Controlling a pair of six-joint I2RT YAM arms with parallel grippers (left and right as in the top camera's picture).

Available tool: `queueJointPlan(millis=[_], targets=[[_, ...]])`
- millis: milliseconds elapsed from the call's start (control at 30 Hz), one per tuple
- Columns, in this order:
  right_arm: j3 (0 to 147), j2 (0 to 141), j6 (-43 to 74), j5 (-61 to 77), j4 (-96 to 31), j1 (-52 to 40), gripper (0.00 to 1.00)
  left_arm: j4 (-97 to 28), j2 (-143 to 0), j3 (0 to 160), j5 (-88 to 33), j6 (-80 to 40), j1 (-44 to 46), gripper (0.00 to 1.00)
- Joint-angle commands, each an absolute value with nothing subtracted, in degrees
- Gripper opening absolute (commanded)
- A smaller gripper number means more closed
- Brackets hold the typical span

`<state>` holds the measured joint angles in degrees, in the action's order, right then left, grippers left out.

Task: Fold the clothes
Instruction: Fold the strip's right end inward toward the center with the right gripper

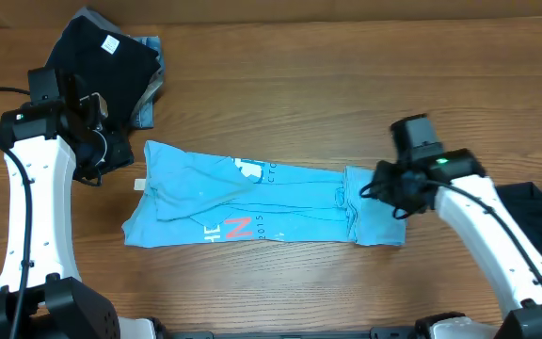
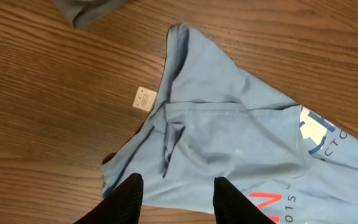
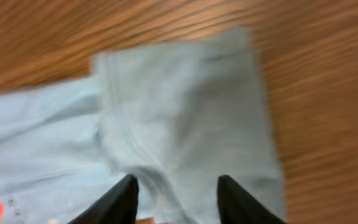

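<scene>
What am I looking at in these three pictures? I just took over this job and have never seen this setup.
You are seeing two robot arms at a wooden table. The wide picture comes from a camera fixed above the table. The other two come from cameras on the wrists, each looking past its own two dark fingers.

The left gripper hangs over one end of a sky-blue T-shirt, lying in a long folded strip, beside its small white tag. The right gripper hangs over the other end, where the cloth is doubled over; that picture is blurred.

Both grippers have their fingers apart and neither holds anything.

A dark T-shirt lies in a heap at the far left corner, and more dark cloth sits at the right edge.
</scene>
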<state>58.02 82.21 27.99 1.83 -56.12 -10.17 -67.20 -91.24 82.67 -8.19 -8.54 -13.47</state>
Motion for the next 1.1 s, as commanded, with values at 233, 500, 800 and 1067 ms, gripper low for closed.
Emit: queueJointPlan(millis=[233, 500, 800, 1067], targets=[[54.06, 88.49, 23.59, 2.35, -53.63, -3.07, 0.69, -67.46, -89.86, 84.01, -8.60, -7.64, -13.10, 0.40], [53.45, 91.46, 11.49, 19.29, -49.01, 9.67, 0.79, -68.55, -89.86, 84.01, -8.58, -6.33, -13.10, 0.41], [45.50, 92.95, 5.74, 29.91, -45.28, 14.70, 0.73, -68.42, -89.86, 84.01, -8.58, -6.20, -13.10, 0.41], [42.28, 92.97, 5.91, 31.55, -40.58, 14.72, 0.32, -68.55, -89.86, 84.01, -8.60, -6.17, -13.10, 0.41]])
